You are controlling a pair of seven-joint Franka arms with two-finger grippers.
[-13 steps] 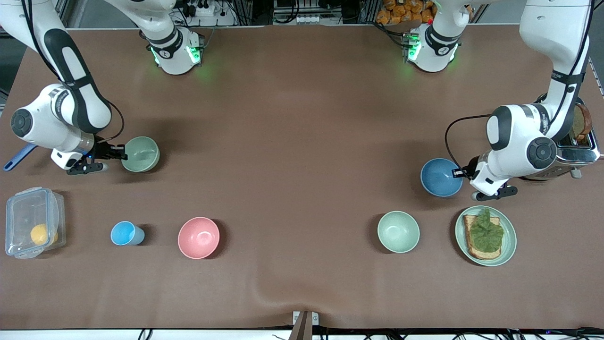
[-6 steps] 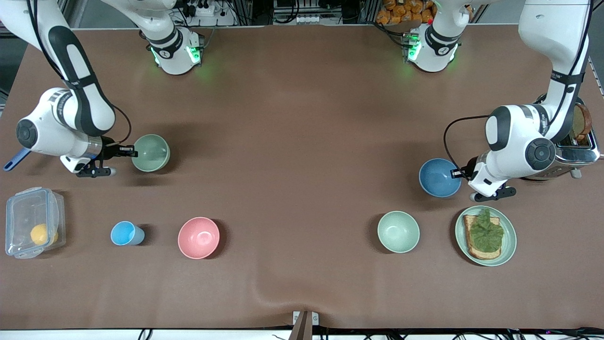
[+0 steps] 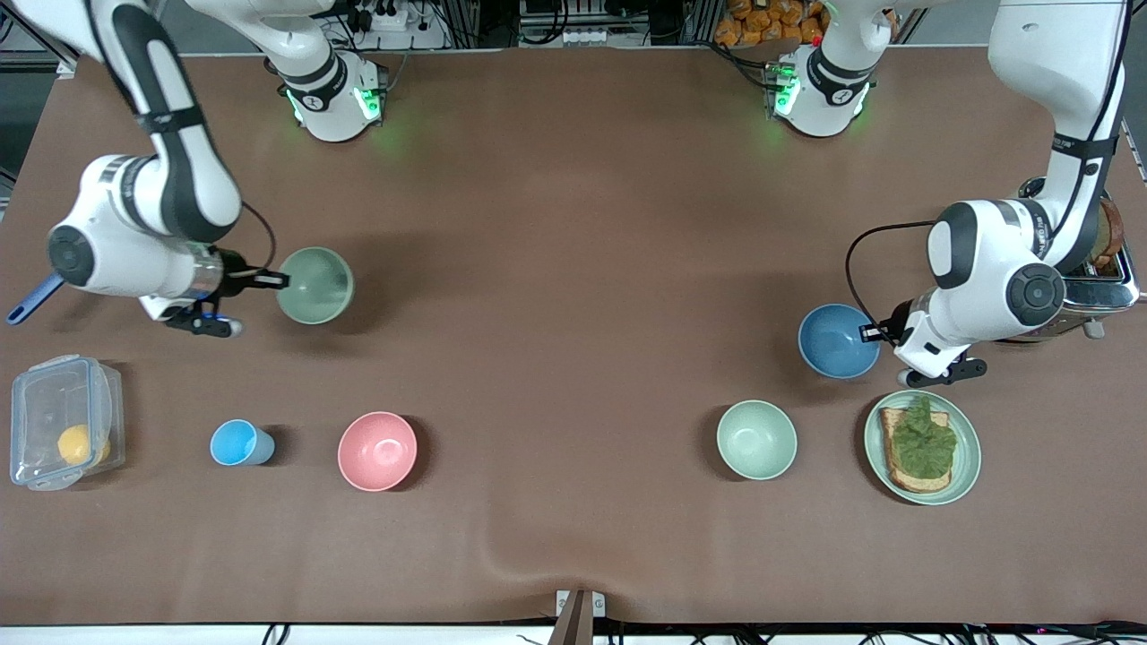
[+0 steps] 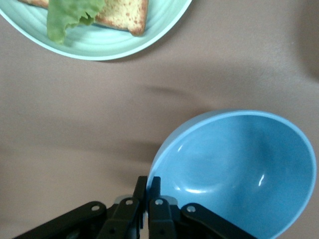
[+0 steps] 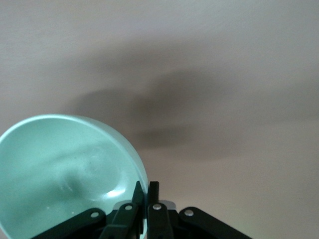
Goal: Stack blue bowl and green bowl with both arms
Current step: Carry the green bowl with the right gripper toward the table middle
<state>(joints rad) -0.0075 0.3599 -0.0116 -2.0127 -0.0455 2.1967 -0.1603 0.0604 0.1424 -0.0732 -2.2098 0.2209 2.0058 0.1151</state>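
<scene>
The pale sage-green bowl (image 3: pixel 315 285) hangs tilted in my right gripper (image 3: pixel 276 280), which is shut on its rim, over the table at the right arm's end. In the right wrist view the fingers (image 5: pixel 153 191) pinch the green bowl's (image 5: pixel 65 169) edge, and its shadow lies on the cloth. The blue bowl (image 3: pixel 838 340) is at the left arm's end. My left gripper (image 3: pixel 871 333) is shut on its rim. In the left wrist view the blue bowl (image 4: pixel 239 169) shows its smooth inside, with its wall between the fingers (image 4: pixel 155 186). I cannot tell whether it rests on the table.
A mintier green bowl (image 3: pixel 756 439) and a pale green plate (image 3: pixel 966 466) with toast and lettuce lie nearer the camera than the blue bowl. A toaster (image 3: pixel 1098 287) stands beside the left arm. A pink bowl (image 3: pixel 377 451), a light-blue cup (image 3: pixel 240 442) and a clear container (image 3: pixel 63 434) sit at the right arm's end.
My right gripper has carried the green bowl toward the middle of the table. The left gripper and the blue bowl have barely shifted.
</scene>
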